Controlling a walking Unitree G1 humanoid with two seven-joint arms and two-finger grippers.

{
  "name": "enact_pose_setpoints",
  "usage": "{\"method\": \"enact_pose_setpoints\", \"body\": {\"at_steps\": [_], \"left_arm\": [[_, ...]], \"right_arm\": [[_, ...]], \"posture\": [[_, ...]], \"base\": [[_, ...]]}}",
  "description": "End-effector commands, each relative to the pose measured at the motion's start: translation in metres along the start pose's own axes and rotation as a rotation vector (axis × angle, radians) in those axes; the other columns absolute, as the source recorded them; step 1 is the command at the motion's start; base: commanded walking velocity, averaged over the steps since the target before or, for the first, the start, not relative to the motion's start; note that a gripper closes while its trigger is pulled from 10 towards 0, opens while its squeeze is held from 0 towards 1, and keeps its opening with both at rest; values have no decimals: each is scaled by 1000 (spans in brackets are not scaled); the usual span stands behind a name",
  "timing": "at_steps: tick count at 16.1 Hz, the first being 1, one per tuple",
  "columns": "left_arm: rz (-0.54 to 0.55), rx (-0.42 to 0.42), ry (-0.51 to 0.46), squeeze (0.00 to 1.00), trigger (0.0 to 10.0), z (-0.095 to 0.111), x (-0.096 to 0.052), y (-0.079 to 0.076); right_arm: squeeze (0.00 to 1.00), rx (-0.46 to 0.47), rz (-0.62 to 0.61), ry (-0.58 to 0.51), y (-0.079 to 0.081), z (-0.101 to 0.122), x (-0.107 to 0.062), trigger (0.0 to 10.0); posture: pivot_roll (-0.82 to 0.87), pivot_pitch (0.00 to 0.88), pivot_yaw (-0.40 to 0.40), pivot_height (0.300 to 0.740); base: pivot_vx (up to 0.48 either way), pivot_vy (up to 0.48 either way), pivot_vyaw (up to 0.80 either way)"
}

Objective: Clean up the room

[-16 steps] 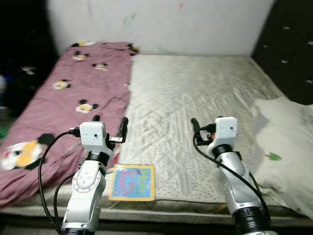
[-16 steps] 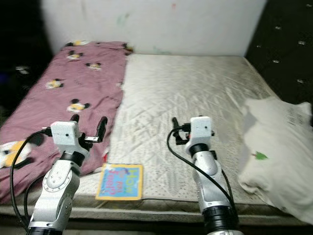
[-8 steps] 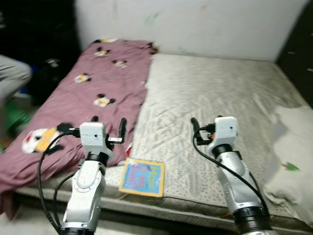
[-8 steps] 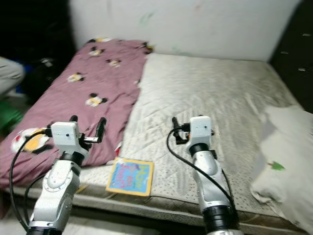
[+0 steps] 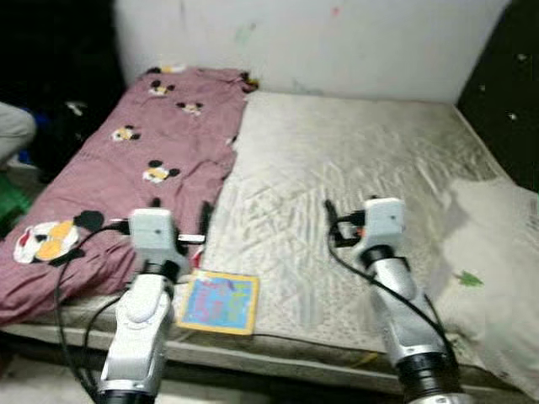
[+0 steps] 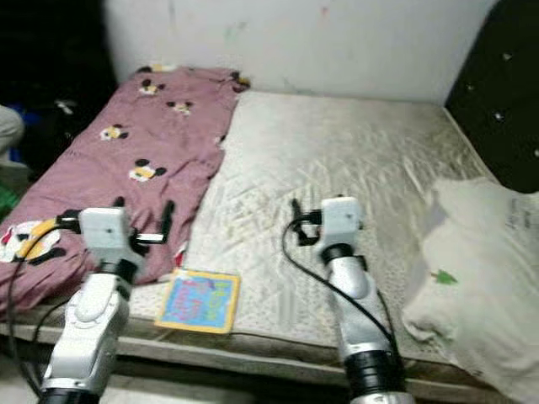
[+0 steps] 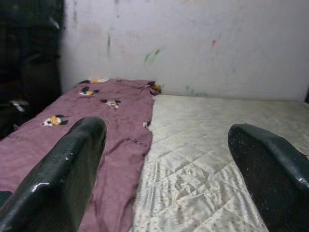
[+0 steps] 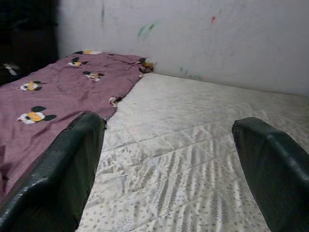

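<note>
left jaws apart, empty | right jaws apart, empty | book on bed edge, just below left jaws | blanket beyond left jaws | pillow outboard of right jaws

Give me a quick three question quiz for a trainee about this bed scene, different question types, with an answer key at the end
1. True or false: the picture book lies on the pillow.
2. Multiple choice: the mauve blanket with cartoon mice covers which side of the mattress? A) the robot's left B) the robot's right C) all of it
3. Fill in: the jaws of the left gripper and the right gripper are both ____ and hold nothing.

Key: 1. False, it lies at the mattress's near edge, beside the blanket. 2. A. 3. open.
</note>
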State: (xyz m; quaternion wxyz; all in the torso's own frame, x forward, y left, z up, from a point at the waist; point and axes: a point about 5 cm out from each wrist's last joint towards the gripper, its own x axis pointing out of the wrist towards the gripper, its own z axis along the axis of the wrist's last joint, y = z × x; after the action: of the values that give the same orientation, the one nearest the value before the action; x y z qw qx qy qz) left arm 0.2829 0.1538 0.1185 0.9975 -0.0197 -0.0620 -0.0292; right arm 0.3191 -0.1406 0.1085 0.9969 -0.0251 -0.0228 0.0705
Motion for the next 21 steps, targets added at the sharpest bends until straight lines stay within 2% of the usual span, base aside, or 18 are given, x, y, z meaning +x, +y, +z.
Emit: {"method": "enact_pose_setpoints", "body": {"at_steps": [1, 8, 21], "left_arm": [[-17, -18, 9, 0, 10000, -3, 1, -7], [-15, -33, 9, 0, 10000, -2, 2, -7], [-26, -54, -4, 0, 10000, -1, 5, -7]], "right_arm": [[0, -9, -19, 2, -8, 0, 0, 10000], [0, -8, -22, -1, -8, 0, 1, 10000], [0, -9, -30, -1, -10, 1, 3, 10000]], "posture": [[-72, 0, -8, 740], [-75, 0, -7, 740], [-78, 0, -9, 740]], "base": [[0, 0, 0], [0, 0, 0], [0, 449, 0]]}}
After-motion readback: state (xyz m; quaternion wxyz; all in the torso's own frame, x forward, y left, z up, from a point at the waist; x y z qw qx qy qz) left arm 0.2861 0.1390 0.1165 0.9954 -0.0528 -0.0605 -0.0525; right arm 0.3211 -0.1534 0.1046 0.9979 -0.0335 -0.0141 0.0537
